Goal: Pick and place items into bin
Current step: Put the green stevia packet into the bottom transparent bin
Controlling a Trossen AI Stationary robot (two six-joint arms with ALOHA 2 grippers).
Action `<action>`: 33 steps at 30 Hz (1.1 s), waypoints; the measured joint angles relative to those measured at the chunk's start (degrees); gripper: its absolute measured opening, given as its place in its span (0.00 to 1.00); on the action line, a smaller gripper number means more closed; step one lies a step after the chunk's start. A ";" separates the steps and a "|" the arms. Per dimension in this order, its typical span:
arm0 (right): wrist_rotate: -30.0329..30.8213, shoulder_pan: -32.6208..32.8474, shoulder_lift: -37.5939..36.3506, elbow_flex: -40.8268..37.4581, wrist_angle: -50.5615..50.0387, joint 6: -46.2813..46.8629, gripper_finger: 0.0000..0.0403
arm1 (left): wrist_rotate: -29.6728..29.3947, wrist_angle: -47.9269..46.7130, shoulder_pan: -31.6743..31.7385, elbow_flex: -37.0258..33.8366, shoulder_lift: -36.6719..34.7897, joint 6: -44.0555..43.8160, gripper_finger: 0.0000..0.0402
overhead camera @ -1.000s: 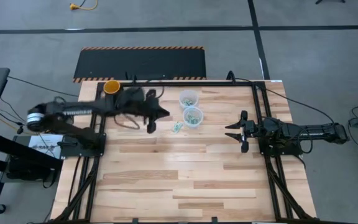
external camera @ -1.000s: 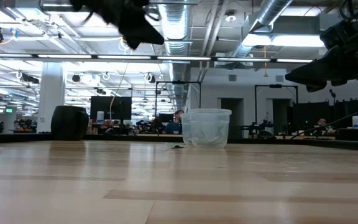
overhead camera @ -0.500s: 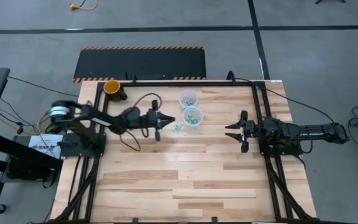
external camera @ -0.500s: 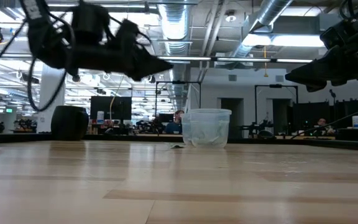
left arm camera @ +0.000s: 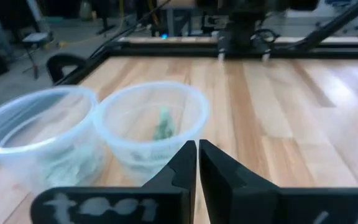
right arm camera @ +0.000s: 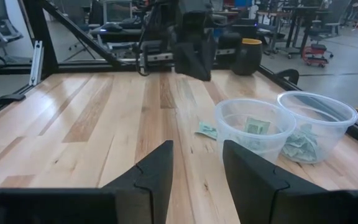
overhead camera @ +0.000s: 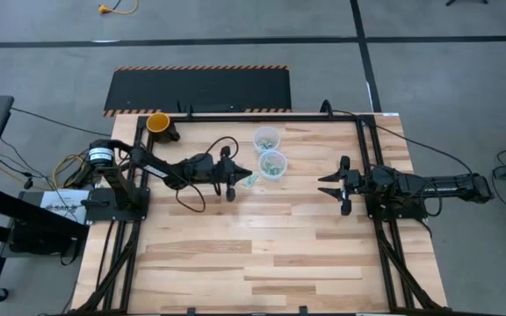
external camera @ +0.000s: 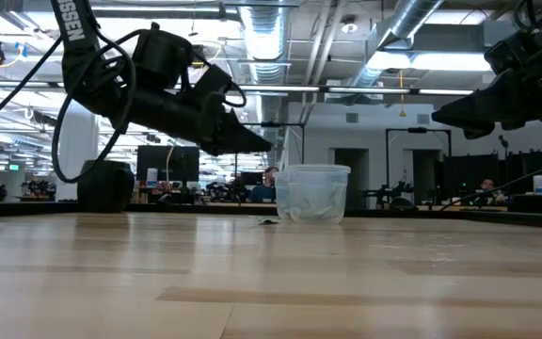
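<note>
Two clear cups (overhead camera: 271, 163) (both holding packets), one packet (overhead camera: 250, 181) outside.

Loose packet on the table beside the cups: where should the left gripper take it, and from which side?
The packet lies flat, touching no cup. Probably come straight down and pinch across its narrow width; the left gripper hangs close, fingers together, so open first.
</note>
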 joint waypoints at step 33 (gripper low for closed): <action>0.00 -0.01 0.01 0.00 0.00 0.02 0.33 | -6.74 -21.33 -2.54 2.95 0.00 -7.39 0.46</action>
